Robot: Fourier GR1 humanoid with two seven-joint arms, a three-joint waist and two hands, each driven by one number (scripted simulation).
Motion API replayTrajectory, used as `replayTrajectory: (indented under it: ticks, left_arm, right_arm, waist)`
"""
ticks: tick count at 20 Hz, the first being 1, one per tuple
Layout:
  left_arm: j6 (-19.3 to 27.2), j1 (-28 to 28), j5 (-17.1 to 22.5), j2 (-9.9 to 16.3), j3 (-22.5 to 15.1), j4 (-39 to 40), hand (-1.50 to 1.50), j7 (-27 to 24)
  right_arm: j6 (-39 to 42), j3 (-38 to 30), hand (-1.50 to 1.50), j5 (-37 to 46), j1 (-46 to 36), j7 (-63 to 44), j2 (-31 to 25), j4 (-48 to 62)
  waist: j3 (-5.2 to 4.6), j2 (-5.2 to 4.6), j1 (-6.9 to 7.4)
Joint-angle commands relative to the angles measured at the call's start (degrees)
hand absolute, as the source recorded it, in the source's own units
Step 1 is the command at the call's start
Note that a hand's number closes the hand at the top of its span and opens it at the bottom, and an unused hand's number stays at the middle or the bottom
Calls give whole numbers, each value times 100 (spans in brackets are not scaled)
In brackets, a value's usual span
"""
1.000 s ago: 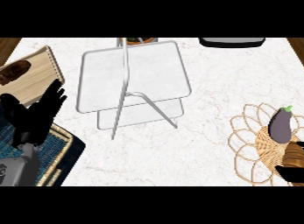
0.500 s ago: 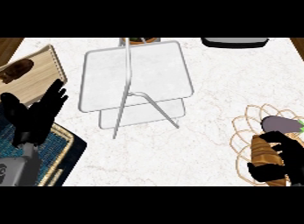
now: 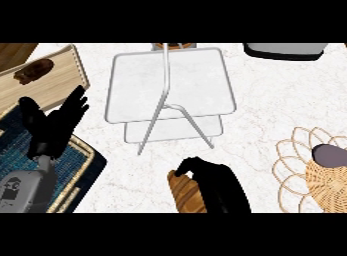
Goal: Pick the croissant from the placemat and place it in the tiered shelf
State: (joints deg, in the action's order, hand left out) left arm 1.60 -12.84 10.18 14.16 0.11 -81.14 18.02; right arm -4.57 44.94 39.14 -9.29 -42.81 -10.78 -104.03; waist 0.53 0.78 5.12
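Note:
The brown croissant point(image 3: 182, 192) hangs over the white counter at the lower middle, with my right hand point(image 3: 216, 185) curled round it and hiding most of it. The woven placemat point(image 3: 320, 170) lies at the right edge. The tiered shelf point(image 3: 168, 85), a grey wire frame with two pale trays, stands at the upper middle, a little beyond the croissant. My left hand point(image 3: 54, 122) rests open at the left, fingers up, over a blue mat.
A purple eggplant point(image 3: 337, 156) lies on the placemat. A wooden board point(image 3: 24, 90) with a dark brown item point(image 3: 34, 70) sits at the upper left. A blue woven-edged mat point(image 3: 13, 155) lies under the left arm. A grey appliance point(image 3: 285, 50) stands at the top right.
My right hand has lifted the croissant off the placemat and carried it left, toward the shelf's front. The left hand has stayed where it was.

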Motion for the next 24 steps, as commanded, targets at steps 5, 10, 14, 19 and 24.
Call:
replayTrajectory:
  ticks: [5,10,14,19,24]
  left_arm:
    - [126,684,-11,-84,79,385,0,181]
    - [154,831,-49,-172,80,371,0,64]
    - [22,924,114,-79,222,321,0,137]
    - [112,983,-39,-105,109,114,0,225]
    - [-43,960,-17,1,204,228,0,90]
  right_arm:
    - [-132,1228,150,1549,-1452,-1847,1057,-898]
    - [382,1171,150,1717,-2133,-2957,1070,-1559]
    - [510,790,150,1735,-2688,-3251,1073,-1685]
    - [798,-81,150,1348,-3362,-3481,1073,-1625]
    - [949,-993,150,952,-4243,-3475,1074,-1232]
  waist:
    - [-86,32,-389]
    - [-87,22,-503]
    - [-94,24,-479]
    - [-88,2,-450]
    - [-95,-36,-433]
